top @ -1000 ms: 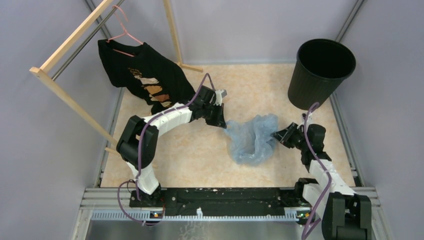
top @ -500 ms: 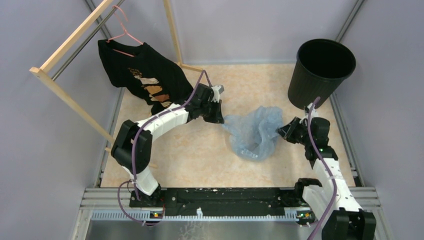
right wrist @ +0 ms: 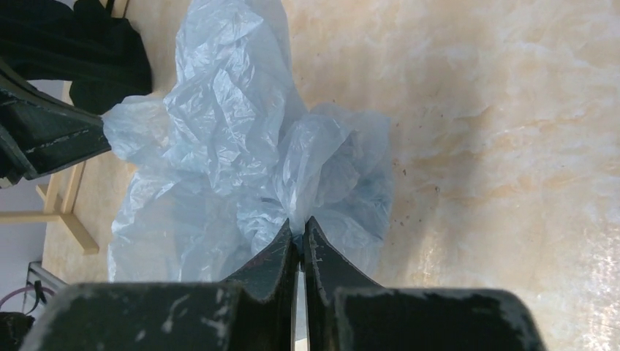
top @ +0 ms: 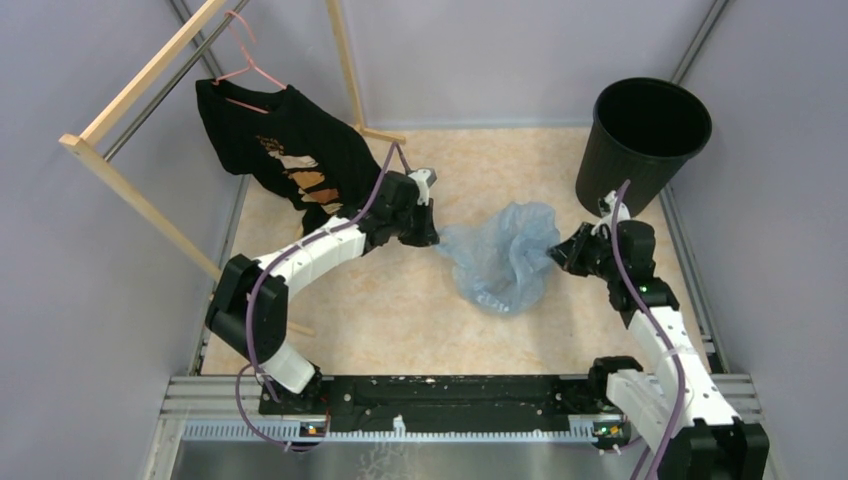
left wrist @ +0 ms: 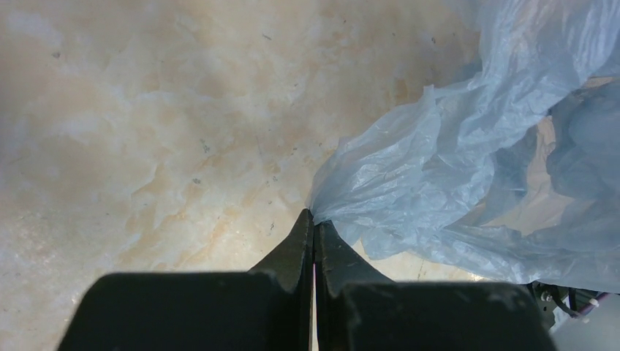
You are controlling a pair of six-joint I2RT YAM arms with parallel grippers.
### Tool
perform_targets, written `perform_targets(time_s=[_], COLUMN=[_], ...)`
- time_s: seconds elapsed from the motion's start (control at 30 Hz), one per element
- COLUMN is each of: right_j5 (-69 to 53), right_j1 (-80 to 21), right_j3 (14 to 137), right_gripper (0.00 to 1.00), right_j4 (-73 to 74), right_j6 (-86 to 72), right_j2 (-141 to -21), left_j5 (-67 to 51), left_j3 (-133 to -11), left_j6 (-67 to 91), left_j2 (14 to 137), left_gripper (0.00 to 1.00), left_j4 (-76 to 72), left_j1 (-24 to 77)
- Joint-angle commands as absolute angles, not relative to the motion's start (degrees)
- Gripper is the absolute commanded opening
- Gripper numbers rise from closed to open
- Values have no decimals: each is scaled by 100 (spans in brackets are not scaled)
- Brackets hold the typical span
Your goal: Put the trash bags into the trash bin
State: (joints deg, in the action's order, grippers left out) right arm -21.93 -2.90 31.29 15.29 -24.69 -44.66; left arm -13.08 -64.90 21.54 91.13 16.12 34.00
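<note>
The pale-blue translucent trash bag [top: 503,255] hangs crumpled between my two grippers above the table middle. My left gripper [top: 432,237] is shut on the bag's left edge; in the left wrist view the gripper [left wrist: 314,217] pinches the bag's film [left wrist: 439,161]. My right gripper [top: 560,255] is shut on the bag's right side; in the right wrist view the gripper [right wrist: 297,227] clamps a fold of the bag [right wrist: 227,146]. The round black trash bin [top: 642,145] stands upright at the back right, open and apart from the bag.
A black T-shirt [top: 285,155] hangs on a pink hanger from a wooden rack [top: 150,70] at the back left. Metal rails run along the table's sides and near edge. Grey walls close the cell.
Both grippers have lifted the bag a little. The bag has risen off the table and spread wider between them. The right arm has moved higher.
</note>
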Motion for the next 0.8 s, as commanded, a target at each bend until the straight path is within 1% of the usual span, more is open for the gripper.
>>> perform_targets(time_s=[0.0, 0.07, 0.13, 0.2, 0.3, 0.33, 0.37, 0.4, 0.43, 0.5, 0.57, 0.63, 0.67, 0.7, 0.73, 0.77], right_j5=[-2348, -2189, -2092, -2195, -2031, -1888, -1809, -1838, -1960, -1949, -1671, -1382, -1253, -1245, -1477, -1905], right_j1=[-321, -325, -331, -369, -704, -898, -1068, -1175, -1193, -1202, -1203, -1195, -1195, -1198, -1200, -1215], right_j3=[3365, 3649, 4474, 6129, 8979, 9718, 10263, 10410, 10246, 9383, 7901, 6090, 5383, 4876, 4537, 4155], right_gripper=[1, 1, 1, 1, 1, 1, 1, 1, 1, 1, 0, 0, 0, 0, 0, 0], right_j4=[1199, 1091, 1371, 1984, 3403, 3696, 3647, 3300, 2819, 1833, 888, -171, -396, -246, 68, 59], right_j6=[-2629, -2643, -2549, -2352, -1922, -1805, -1742, -1753, -1835, -1882, -1886, -1922, -2068, -2249, -2403, -2523], right_j2=[-5142, -5591, -6150, -6611, -7007, -6992, -6877, -6660, -6350, -5702, -5169, -4873, -4918, -5088, -5299, -5485], left_j5=[-1144, -1072, -1327, -1757, -2148, -2226, -2199, -2018, -1734, -1026, -285, 309, 343, 245, -23, -325], left_j3=[-6566, -6965, -7751, -8987, -11225, -11737, -11980, -11916, -11516, -9935, -8277, -7084, -6564, -6129, -5600, -5329], left_j6=[2513, 2735, 2892, 3038, 3130, 3086, 2976, 2825, 2717, 2686, 2735, 2832, 2930, 3081, 3240, 3390], left_j2=[9078, 9262, 9482, 9632, 9588, 9466, 9234, 8930, 8506, 7573, 6872, 6621, 6634, 6662, 6684, 6677], left_gripper=[0, 0, 0, 0, 0, 0, 0, 0, 0, 0, 0, 0, 0, 0, 0, 0], left_j4=[1598, 1801, 2119, 2592, 3112, 2995, 2779, 2467, 2078, 1061, 528, 699, 822, 899, 908, 937], left_j1=[3362, 3279, 3048, 2825, 2801, 2904, 3034, 3185, 3324, 3480, 3484, 3476, 3474, 3480, 3480, 3476])
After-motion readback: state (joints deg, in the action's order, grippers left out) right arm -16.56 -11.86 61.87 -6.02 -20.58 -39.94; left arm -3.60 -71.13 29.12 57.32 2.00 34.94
